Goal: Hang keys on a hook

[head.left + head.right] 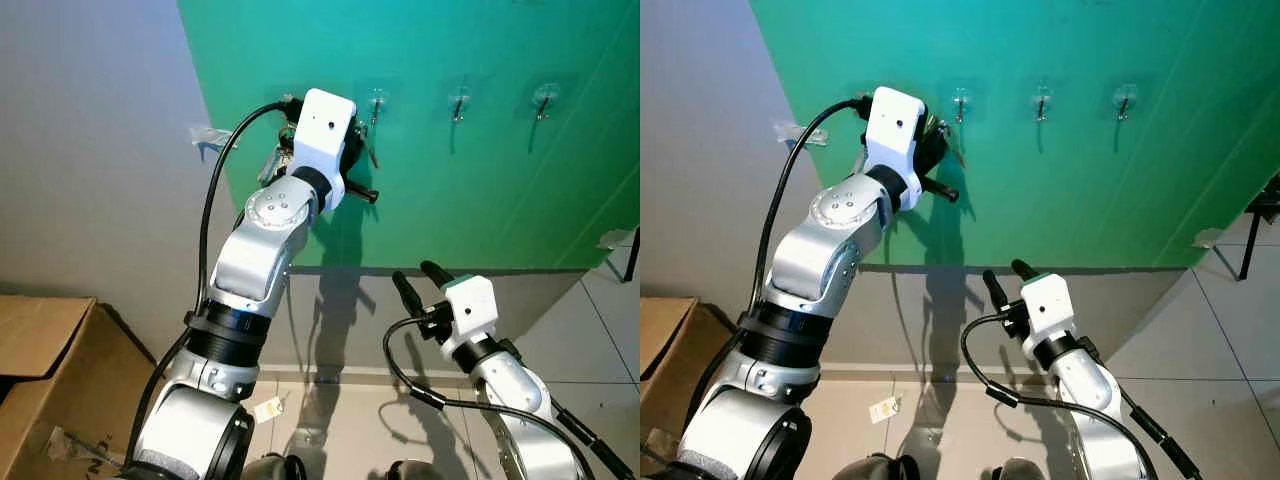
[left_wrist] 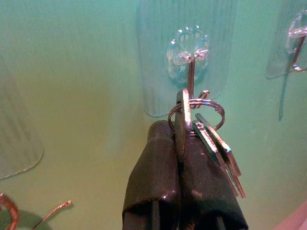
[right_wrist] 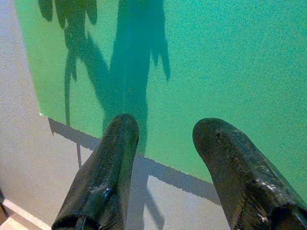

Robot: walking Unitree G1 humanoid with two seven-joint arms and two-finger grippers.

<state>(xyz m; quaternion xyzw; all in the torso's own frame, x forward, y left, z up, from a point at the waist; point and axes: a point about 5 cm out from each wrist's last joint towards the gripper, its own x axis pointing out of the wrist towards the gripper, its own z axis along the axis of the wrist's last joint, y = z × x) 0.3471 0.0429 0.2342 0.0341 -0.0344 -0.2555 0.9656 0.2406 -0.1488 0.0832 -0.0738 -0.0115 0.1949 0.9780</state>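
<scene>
Keys (image 2: 211, 143) on a wire ring (image 2: 196, 112) sit right at the clear adhesive hook (image 2: 191, 72) on the green wall panel (image 1: 450, 200). In the left wrist view the ring lies across the hook's metal stem, at about 12 o'clock from the fingertips, and looks threaded over it or very nearly so; whether the ring's weight already rests in the hook's bend cannot be told. The left end effector (image 2: 180, 143) is closed on the keys, its two black fingers pressed together around a key blade, with the other blades fanning out toward 4 o'clock. By this judgement the carrying and aligning are done; what is left is to settle the ring into the bend, release it and draw the arm back.

In the head views the left arm (image 1: 270, 220) is raised high and reaches forward, its white wrist housing close against the panel at the second of a row of hooks; two more hooks (image 1: 459, 102) hang to its 3 o'clock side, bare. The right arm (image 1: 500, 370) is held low, at 5 o'clock from the left wrist, well apart from the hooks, its right end effector (image 3: 165, 139) open and empty, fingers spread and pointing at the lower edge of the panel. A cardboard box (image 1: 40, 370) stands on the floor at 8 o'clock
</scene>
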